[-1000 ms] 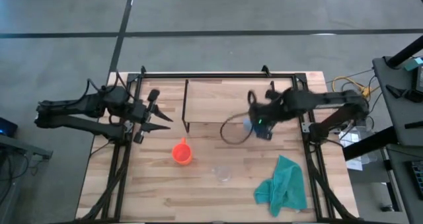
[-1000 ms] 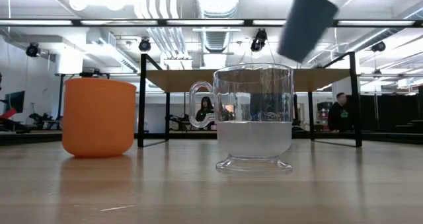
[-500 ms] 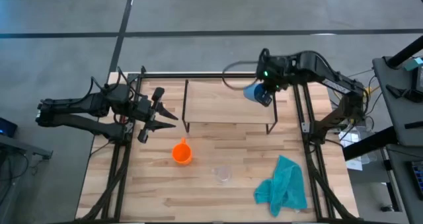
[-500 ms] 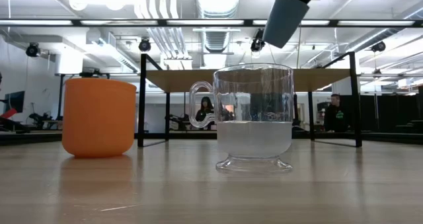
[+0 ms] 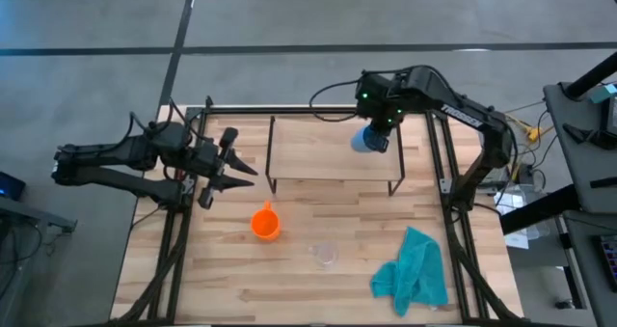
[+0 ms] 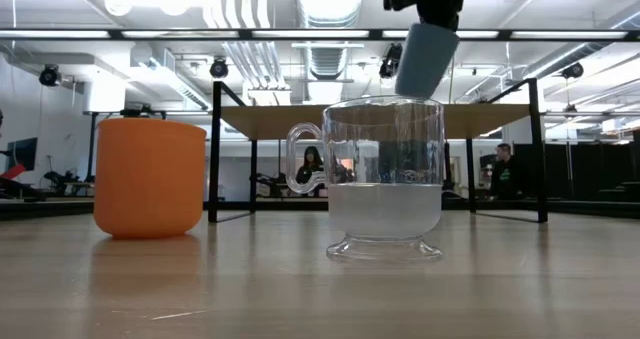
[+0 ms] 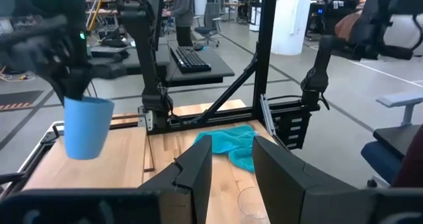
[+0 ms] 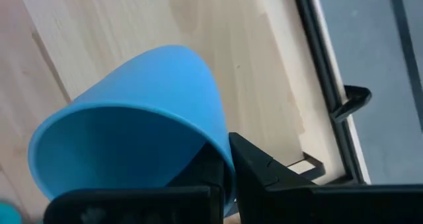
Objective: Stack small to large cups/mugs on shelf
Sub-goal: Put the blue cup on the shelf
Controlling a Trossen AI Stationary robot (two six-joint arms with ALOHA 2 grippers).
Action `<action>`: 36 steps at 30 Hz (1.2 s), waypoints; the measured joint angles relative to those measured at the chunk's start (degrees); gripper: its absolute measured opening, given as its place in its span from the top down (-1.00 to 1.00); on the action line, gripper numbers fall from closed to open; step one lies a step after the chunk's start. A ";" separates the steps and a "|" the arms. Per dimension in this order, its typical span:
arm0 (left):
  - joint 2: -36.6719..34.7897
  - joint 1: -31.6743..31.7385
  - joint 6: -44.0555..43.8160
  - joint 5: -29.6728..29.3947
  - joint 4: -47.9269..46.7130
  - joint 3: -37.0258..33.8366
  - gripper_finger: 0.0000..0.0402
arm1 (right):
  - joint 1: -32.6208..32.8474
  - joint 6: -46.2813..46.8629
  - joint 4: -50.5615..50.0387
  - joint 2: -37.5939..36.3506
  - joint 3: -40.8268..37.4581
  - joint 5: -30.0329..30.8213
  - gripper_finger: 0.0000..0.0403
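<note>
My right gripper point(image 5: 378, 126) is shut on the blue cup point(image 5: 366, 140), holding it in the air over the right part of the light-wood shelf point(image 5: 318, 153). In the low view the blue cup point(image 6: 425, 59) hangs tilted above the shelf board point(image 6: 270, 120). The orange cup point(image 5: 265, 222) and the clear cup point(image 5: 325, 255) stand on their bases on the table in front of the shelf. My left gripper point(image 5: 249, 174) waits open at the table's left, level with the shelf's left end. My right gripper pinches the blue cup's wall at the rim point(image 8: 223, 159), one finger point(image 8: 198, 174) inside the cup and one point(image 8: 268, 174) outside. The fingers come from above, pointing down. The cup hangs below them, mouth up and slightly tilted, lifted clear over the shelf.
A teal cloth point(image 5: 413, 272) lies crumpled at the table's near right. The black frame point(image 5: 439, 173) runs along the table's sides and far edge. Bare wood shows between the shelf and the two standing cups.
My right gripper has carried the blue cup from just in front of the shelf up and toward the far edge, over the shelf's right part, then a little lower. The cup now hangs nearer upright than before. The left arm has moved only slightly.
</note>
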 joint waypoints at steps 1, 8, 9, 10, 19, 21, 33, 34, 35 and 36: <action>-0.10 0.00 0.00 0.00 0.03 0.00 0.52 | 0.00 -0.35 0.00 0.00 -0.63 0.00 0.94; -0.48 -0.01 0.00 0.17 0.00 0.00 0.52 | 0.02 -0.91 0.00 -2.18 -3.51 -1.92 0.94; -0.50 0.00 0.00 0.17 0.00 0.00 0.52 | 0.02 -0.94 -0.01 -2.73 -3.87 -1.93 0.94; -0.51 -0.02 0.00 0.17 0.00 0.00 0.52 | 0.02 -0.96 -0.02 -3.22 -4.25 -1.95 0.94; -0.09 -0.02 0.02 0.15 0.03 -0.02 0.52 | 0.02 -0.60 0.03 -5.56 -7.31 -2.17 0.94; 0.12 0.00 0.02 0.15 0.09 -0.02 0.52 | 0.02 -0.67 0.03 -5.49 -8.81 -3.01 0.94; 1.13 -0.02 0.00 0.01 0.05 -0.02 0.52 | 0.02 -0.32 -0.03 -5.12 -12.01 -3.20 0.94; 1.30 0.00 0.01 -0.09 0.06 -0.02 0.52 | 0.02 -0.36 -0.07 -5.05 -11.68 -3.16 0.93; 1.52 -0.02 0.01 -0.09 0.10 -0.02 0.52 | 0.04 -0.38 -0.08 -4.99 -11.34 -3.03 0.92; 1.67 0.00 0.01 -0.09 0.09 -0.02 0.52 | 0.04 -0.46 -0.07 -4.95 -10.97 -2.85 0.91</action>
